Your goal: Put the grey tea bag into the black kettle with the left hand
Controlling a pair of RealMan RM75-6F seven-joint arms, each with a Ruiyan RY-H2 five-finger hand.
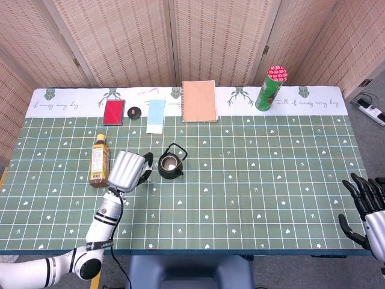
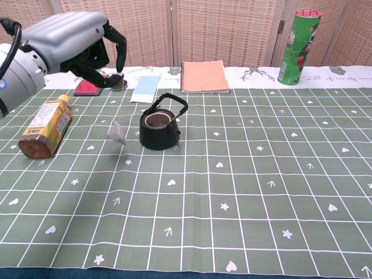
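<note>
The grey tea bag (image 2: 115, 133) is dangled by its string from the pinching left hand (image 2: 87, 43), blurred, just left of the black kettle (image 2: 160, 125); a swing could carry it against the rim or handle and past the mouth.

Head cam overhead, chest cam low; both see kettle (image 1: 170, 163)

Left hand (image 2: 75, 43) raised at the upper left of the chest view, fingers curled down and pinched together (forearm running off the left edge). Right hand (image 1: 368, 211) low at the head view's bottom right corner, fingers spread, holding nothing.
</note>
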